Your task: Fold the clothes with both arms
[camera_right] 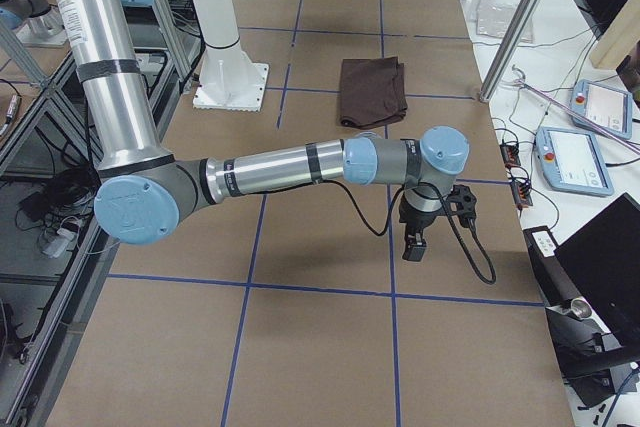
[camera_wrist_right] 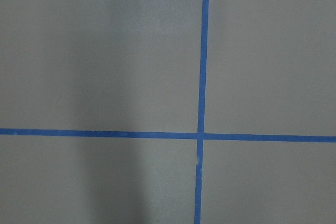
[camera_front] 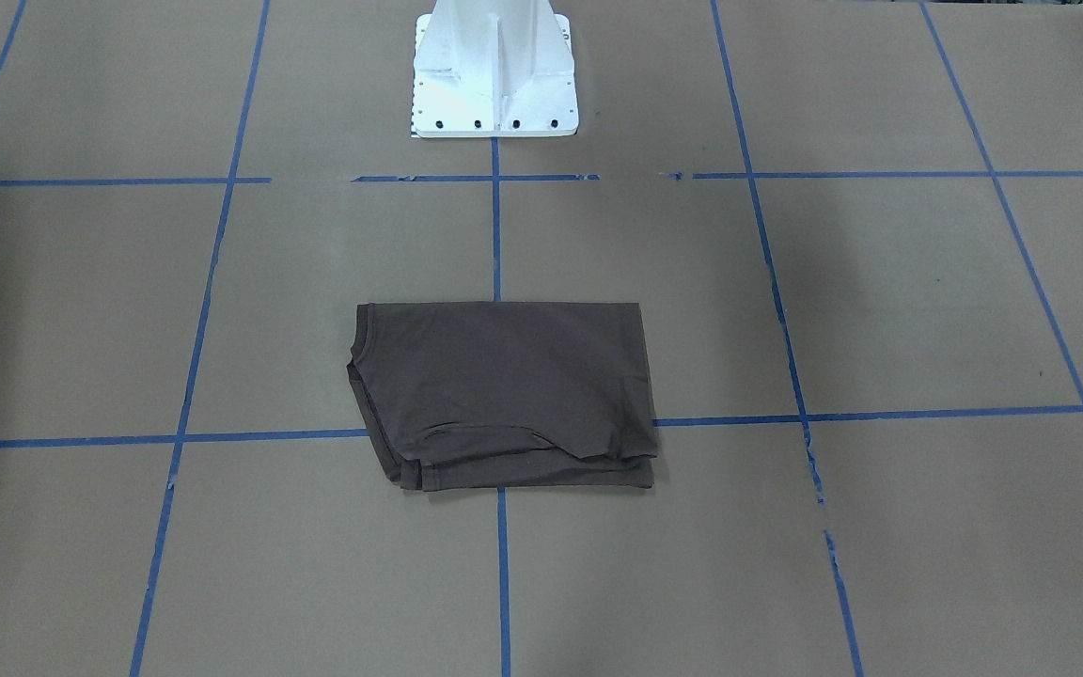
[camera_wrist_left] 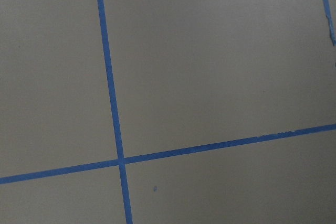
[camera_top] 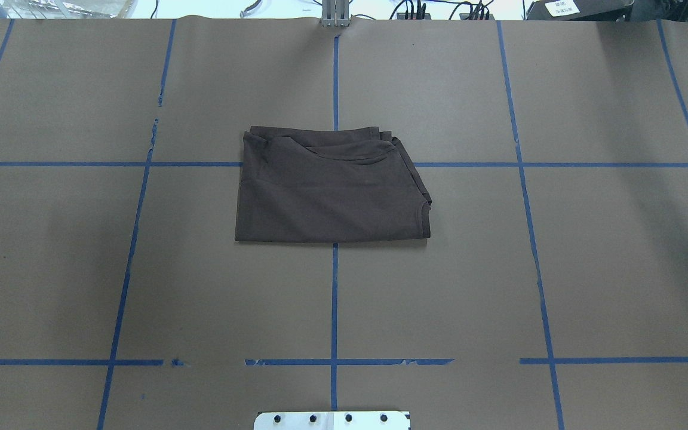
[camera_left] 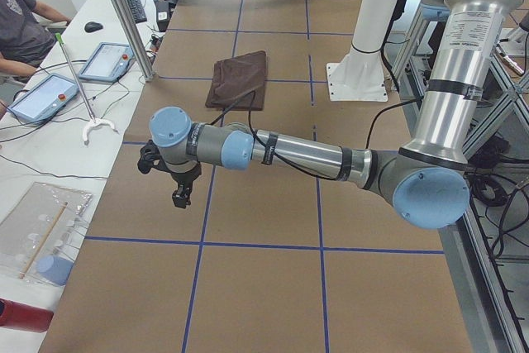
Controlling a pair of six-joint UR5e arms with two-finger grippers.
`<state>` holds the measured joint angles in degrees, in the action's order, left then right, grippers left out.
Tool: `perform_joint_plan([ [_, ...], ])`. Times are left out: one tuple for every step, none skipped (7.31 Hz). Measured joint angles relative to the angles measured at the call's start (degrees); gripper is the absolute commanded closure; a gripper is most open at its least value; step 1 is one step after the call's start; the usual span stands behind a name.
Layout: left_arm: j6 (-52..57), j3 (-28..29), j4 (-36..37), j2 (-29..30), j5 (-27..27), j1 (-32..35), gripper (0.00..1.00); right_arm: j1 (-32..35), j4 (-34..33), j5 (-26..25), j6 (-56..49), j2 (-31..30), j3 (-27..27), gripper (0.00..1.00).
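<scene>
The dark grey-brown T-shirt (camera_front: 504,390) lies folded into a compact rectangle at the table's middle, collar edge at one side; it also shows in the overhead view (camera_top: 329,185) and both side views (camera_left: 240,80) (camera_right: 372,90). My left gripper (camera_left: 180,196) hangs above bare table at the left end, far from the shirt. My right gripper (camera_right: 413,244) hangs above bare table at the right end, far from the shirt. Both show only in side views, so I cannot tell whether they are open or shut. Nothing hangs from either. Both wrist views show only table and tape lines.
The white pedestal (camera_front: 494,70) stands behind the shirt. Brown paper with blue tape lines (camera_top: 334,298) covers the table. Operator tablets (camera_left: 107,59) and a seated person (camera_left: 21,26) are beside the table's far edge. A metal post (camera_right: 520,17) stands at the table's edge.
</scene>
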<state>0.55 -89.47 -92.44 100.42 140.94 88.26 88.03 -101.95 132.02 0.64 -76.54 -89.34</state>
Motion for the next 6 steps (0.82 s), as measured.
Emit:
perform_joint_plan([
  [-0.05, -0.08, -1.85, -1.04, -0.02, -0.31, 0.0, -0.62, 0.01, -0.05, -0.02, -0.06, -0.18, 0.0],
  [-0.03, 0.08, -2.59, -1.47, -0.42, -0.7, 0.0, -1.02, 0.01, -0.03, 0.04, -0.08, -0.27, 0.0],
  [0.0, 0.16, -2.86, -1.63, -1.31, -1.29, 0.0, -1.18, -0.04, 0.16, 0.12, -0.09, -0.54, 0.0],
  [-0.04, 0.04, -2.94, -1.54, -2.88, -1.95, 0.0, -1.23, -0.14, 0.39, 0.19, -0.08, -0.97, 0.0],
  [-0.13, -0.26, -2.94, -1.31, -4.91, -2.25, 0.0, -1.26, -0.21, 0.56, 0.22, -0.08, -1.23, 0.0],
  [-0.15, -0.5, -2.91, -1.2, -6.4, -2.39, 0.0, -1.27, -0.31, 0.76, 0.24, -0.09, -1.39, 0.0],
])
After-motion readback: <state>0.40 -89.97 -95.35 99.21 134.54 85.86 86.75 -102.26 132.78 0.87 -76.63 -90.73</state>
